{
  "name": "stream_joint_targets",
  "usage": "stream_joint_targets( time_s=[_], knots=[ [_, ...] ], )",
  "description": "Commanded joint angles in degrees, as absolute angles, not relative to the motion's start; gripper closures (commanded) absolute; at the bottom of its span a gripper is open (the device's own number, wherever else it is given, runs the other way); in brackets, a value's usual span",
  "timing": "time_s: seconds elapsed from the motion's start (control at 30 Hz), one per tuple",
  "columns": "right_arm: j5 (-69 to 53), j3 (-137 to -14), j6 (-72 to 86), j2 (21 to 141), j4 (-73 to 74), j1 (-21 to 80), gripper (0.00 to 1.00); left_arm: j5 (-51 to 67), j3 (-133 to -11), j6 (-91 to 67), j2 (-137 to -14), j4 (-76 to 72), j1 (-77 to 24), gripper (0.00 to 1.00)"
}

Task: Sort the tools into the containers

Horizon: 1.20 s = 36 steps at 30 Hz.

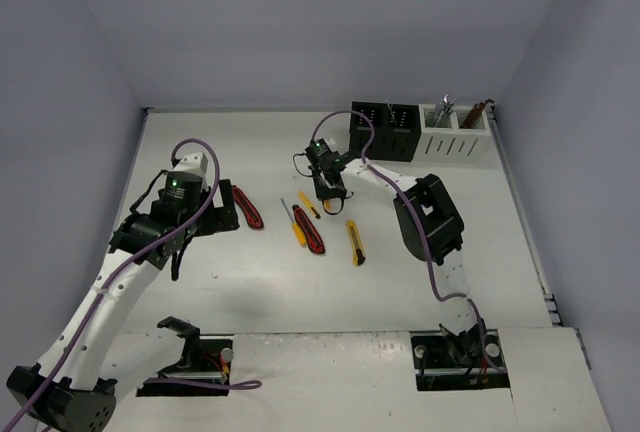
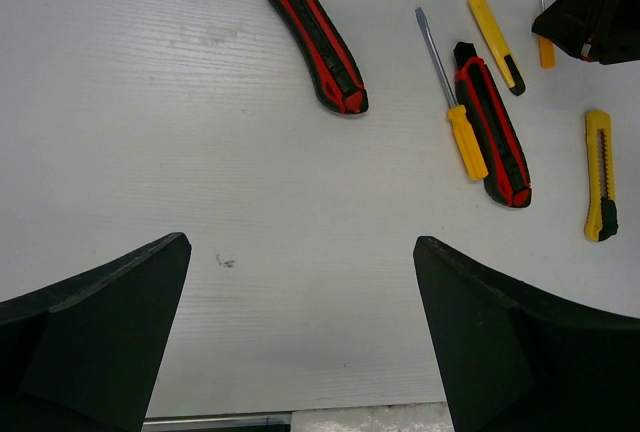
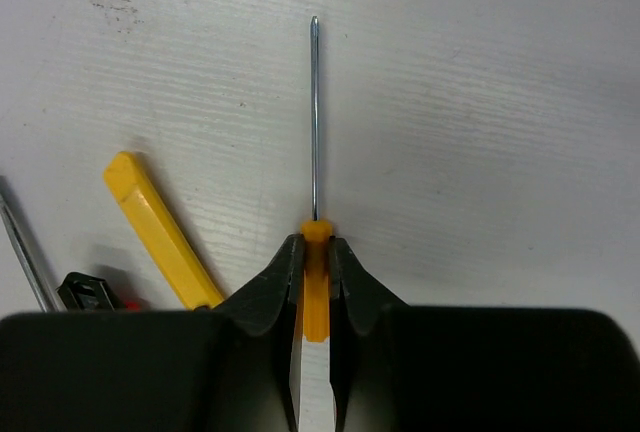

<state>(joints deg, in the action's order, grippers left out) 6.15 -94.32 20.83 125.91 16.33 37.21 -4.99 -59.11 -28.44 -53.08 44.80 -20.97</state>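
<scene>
My right gripper [image 3: 316, 252] [image 1: 330, 199] is shut on the orange handle of a small thin-shafted screwdriver [image 3: 314, 112], down at the table in the middle. Its steel shaft points away from the fingers. A slim yellow utility knife [image 3: 160, 227] lies just to its left. My left gripper [image 2: 300, 252] [image 1: 183, 242] hangs wide open above bare table with nothing between its fingers. Beyond it lie a red-black utility knife [image 2: 312, 37], an orange-handled screwdriver [image 2: 466, 142], a second red-black knife [image 2: 492, 127] and a yellow knife [image 2: 600, 177]. The black container [image 1: 383, 132] and the white container [image 1: 455, 134] stand at the back right.
A silver tool [image 1: 447, 110] and a brownish one [image 1: 475, 112] stand upright in the white container. Grey walls close the table on three sides. The right arm's elbow [image 1: 430, 217] rises over the table right of the loose tools.
</scene>
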Motion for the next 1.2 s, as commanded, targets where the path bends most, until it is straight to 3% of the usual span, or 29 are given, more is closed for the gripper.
stream_joint_targets(
  time_s=[0.0, 0.2, 0.43, 0.77, 0.97, 1.17],
  knots=[
    [10.97, -96.16, 18.14, 120.8, 19.01, 37.11, 1.0, -6.31, -60.19, -29.09, -53.1, 44.03, -20.73, 0.06],
    [15.96, -100.51, 8.13, 111.0, 15.06, 34.28, 1.0, -7.22, -60.28, -29.18, -52.64, 43.95, -20.67, 0.06],
    [10.12, -98.44, 1.45, 105.38, 2.5, 20.63, 1.0, -7.64, -60.12, -29.27, -52.47, 43.95, -20.74, 0.06],
    [2.1, -98.29, -0.53, 112.87, -14.9, 10.23, 1.0, -8.19, -60.46, -29.61, -51.73, 44.03, -20.73, 0.06],
    [-1.49, -101.92, 0.0, 118.72, -16.72, 8.95, 1.0, -8.45, -60.38, -29.36, -50.77, 44.12, -20.74, 0.06],
    [-1.66, -98.74, 0.12, 118.71, -16.88, 8.96, 0.93, -8.97, -60.47, -29.09, -50.63, 44.12, -20.74, 0.06]
  ],
)
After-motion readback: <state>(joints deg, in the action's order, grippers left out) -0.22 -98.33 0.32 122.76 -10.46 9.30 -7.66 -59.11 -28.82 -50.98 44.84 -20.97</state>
